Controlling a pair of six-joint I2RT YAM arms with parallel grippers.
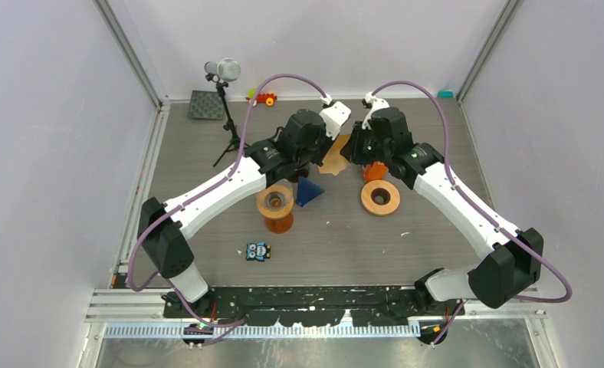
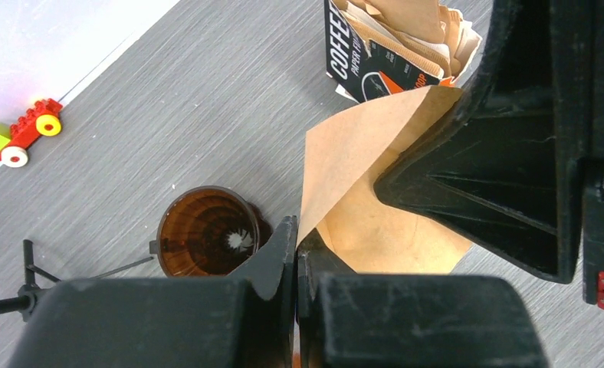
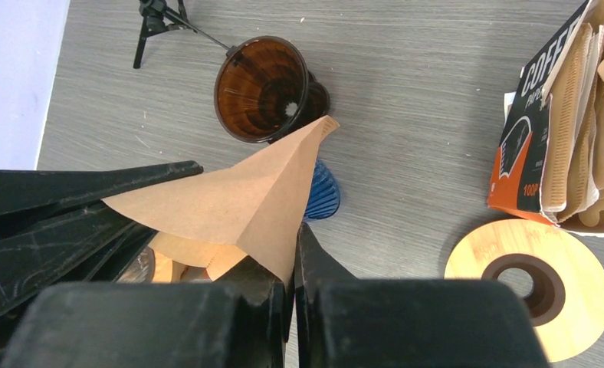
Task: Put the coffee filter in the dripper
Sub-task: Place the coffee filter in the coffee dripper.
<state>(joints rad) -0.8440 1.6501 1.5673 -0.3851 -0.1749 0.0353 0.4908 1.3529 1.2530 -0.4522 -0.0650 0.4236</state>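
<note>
A brown paper coffee filter (image 2: 360,146) hangs above the table, held between both grippers. My left gripper (image 2: 297,230) is shut on one edge of it. My right gripper (image 3: 293,244) is shut on a corner of the same coffee filter (image 3: 237,192), which spreads open into a cone. The amber dripper (image 1: 276,205) stands upright on the table below and to the left, with nothing inside. It shows as the dripper (image 2: 207,232) in the left wrist view and as the dripper (image 3: 264,88) beyond the filter tip in the right wrist view.
A torn pack of filters (image 3: 559,130) lies near the right gripper. A wooden ring (image 1: 380,198), a blue ribbed cone (image 1: 309,192), a microphone on a tripod (image 1: 224,77), a toy car (image 1: 264,97), a dark pad (image 1: 205,105) and a small owl figure (image 1: 257,251) are on the table.
</note>
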